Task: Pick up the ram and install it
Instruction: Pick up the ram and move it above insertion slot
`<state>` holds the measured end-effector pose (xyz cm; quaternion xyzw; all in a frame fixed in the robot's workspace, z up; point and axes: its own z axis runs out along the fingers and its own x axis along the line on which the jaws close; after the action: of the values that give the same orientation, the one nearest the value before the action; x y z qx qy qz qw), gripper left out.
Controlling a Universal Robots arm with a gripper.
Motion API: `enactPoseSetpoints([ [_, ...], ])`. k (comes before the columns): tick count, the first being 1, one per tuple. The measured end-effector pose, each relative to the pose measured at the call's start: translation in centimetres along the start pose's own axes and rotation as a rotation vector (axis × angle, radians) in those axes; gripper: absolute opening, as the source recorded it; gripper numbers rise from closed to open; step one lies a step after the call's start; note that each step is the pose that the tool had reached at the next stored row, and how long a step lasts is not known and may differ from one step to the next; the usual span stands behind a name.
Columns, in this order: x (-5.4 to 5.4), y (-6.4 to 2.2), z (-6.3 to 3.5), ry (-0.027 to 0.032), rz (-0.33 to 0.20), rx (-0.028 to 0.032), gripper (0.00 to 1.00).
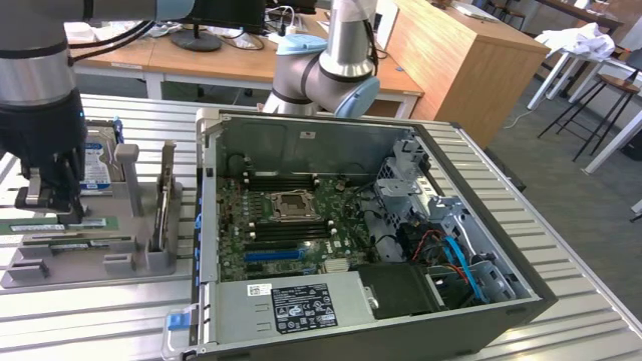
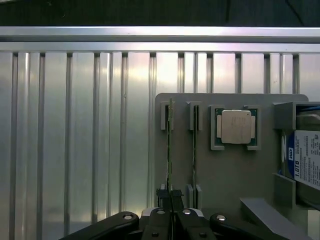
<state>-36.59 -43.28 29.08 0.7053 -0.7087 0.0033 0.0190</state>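
Note:
One green ram stick stands on edge in a grey holder [image 1: 125, 226] at the exterior view's left. My gripper [image 1: 57, 213] holds the other ram [image 1: 92, 223] lifted above it, its fingers on either side of the stick. In the wrist view the gripper [image 2: 171, 194] is shut on that ram [image 2: 169, 140], which I see edge-on and which is lifted out of its holder slots. The second ram [image 2: 194, 150] stands parallel beside it, also visible as the second ram [image 1: 86, 244]. The open computer case [image 1: 482, 301] shows its motherboard [image 1: 331, 248] with dark memory slots [image 1: 276, 181] beside the processor socket.
On the holder [image 2: 230, 175] are also a processor [image 2: 235, 126], a blue-labelled hard drive [image 2: 306, 160] and an upright expansion card [image 1: 167, 192]. The case wall [image 1: 206, 226] rises between holder and motherboard. The table is ribbed metal [image 2: 75, 140]; wooden desks stand behind.

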Motion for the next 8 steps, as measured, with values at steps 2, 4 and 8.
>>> enactPoseSetpoints([
  [2,0.0,0.01,-0.67,0.0,0.0,0.0,0.11],
  [4,0.0,0.02,-1.33,0.0,0.0,0.0,0.11],
  [8,0.1,0.04,-2.61,0.0,0.0,0.0,0.11],
])
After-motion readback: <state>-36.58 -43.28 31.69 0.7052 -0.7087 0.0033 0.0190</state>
